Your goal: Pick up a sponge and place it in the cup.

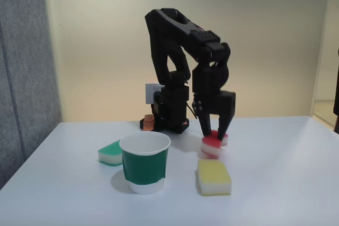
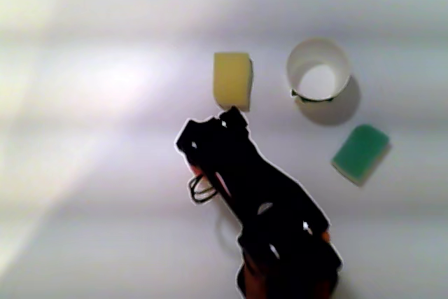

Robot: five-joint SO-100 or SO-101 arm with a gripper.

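Fixed view: yellow sponge (image 1: 214,178) lies just in front of gripper (image 1: 214,133); cup (image 1: 144,162) stands left, open gap between. Green sponge (image 1: 110,152) behind cup.

Small rectangular sponge (image 1: 213,144): red top, white underside. Paper cup (image 1: 144,162): white rim and base, dark green band. Plastic claw (image 1: 214,133): black.

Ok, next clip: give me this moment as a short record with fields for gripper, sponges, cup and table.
gripper: gripper pointing down, fingers astride the red sponge
red sponge: tilted between the fingers; fixed view
yellow sponge: flat on table, in front of red one
green sponge: flat, behind the cup to its left in fixed view
cup: upright, empty
table: white
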